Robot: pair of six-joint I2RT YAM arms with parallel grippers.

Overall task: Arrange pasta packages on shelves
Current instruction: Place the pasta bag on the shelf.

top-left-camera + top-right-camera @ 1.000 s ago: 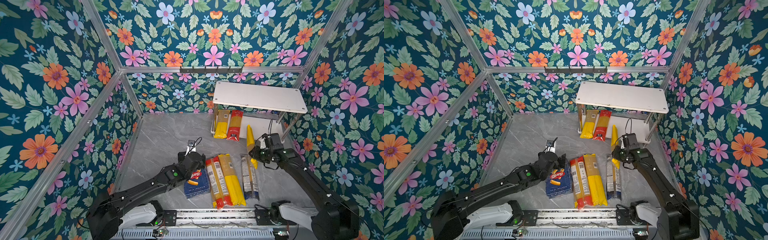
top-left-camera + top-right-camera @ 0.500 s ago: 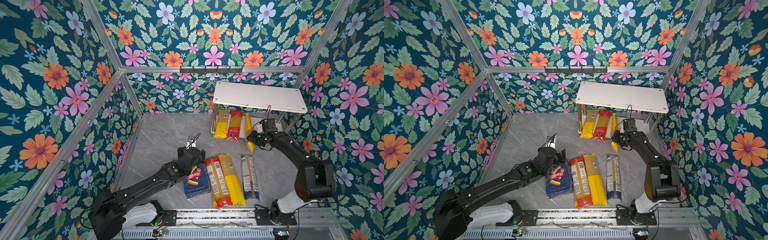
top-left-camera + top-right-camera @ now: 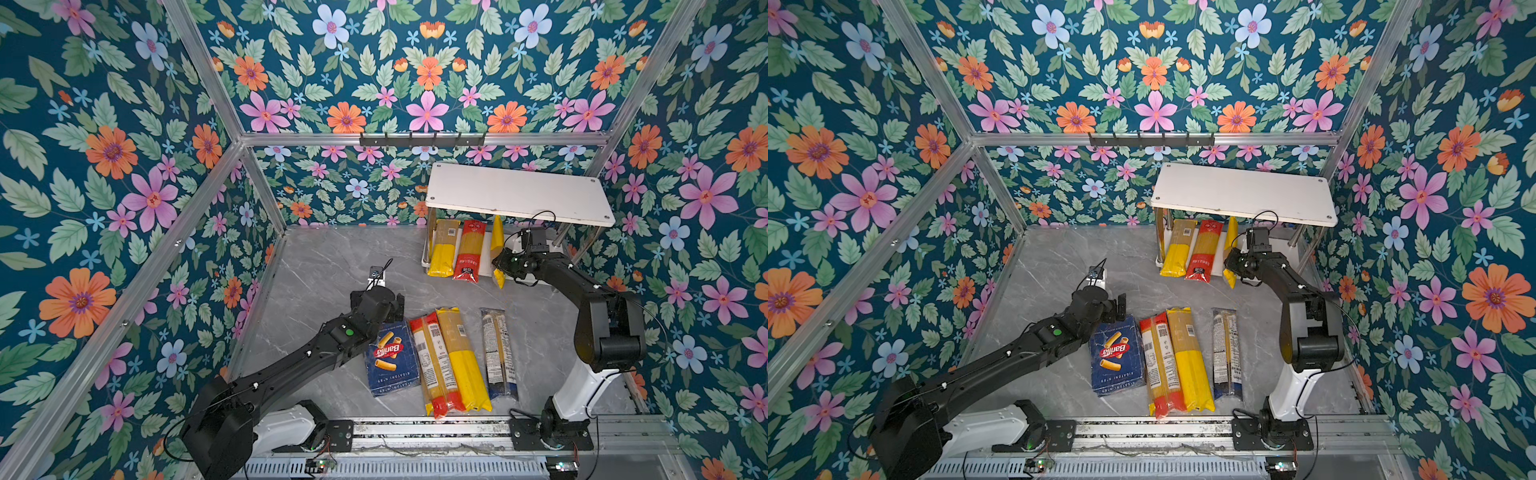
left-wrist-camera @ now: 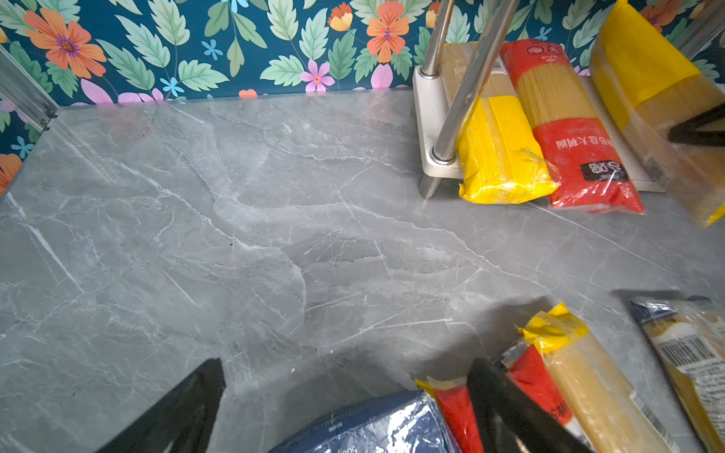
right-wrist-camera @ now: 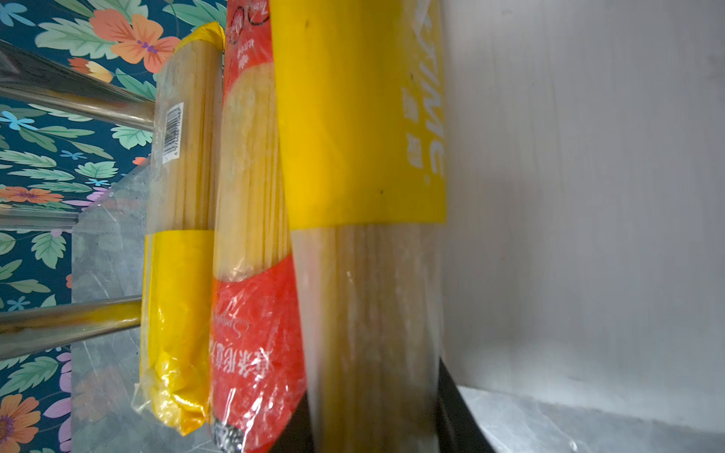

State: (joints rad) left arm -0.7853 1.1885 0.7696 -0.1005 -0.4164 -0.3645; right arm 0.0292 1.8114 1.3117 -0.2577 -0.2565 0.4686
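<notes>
Right wrist view shows the right tool (image 5: 372,431) pinched nearly shut on a yellow spaghetti bag (image 5: 365,137). The bag runs ahead of the tool, in under the rack's top board (image 3: 515,195), with a red bag (image 5: 251,313) just beside it. In both top views the left tool (image 3: 395,305) gapes wide, gripping nothing. The blue Barilla pack (image 3: 390,357) lies just beneath its fingers on the desk (image 3: 324,270), with three long bags (image 3: 457,357) alongside.
</notes>
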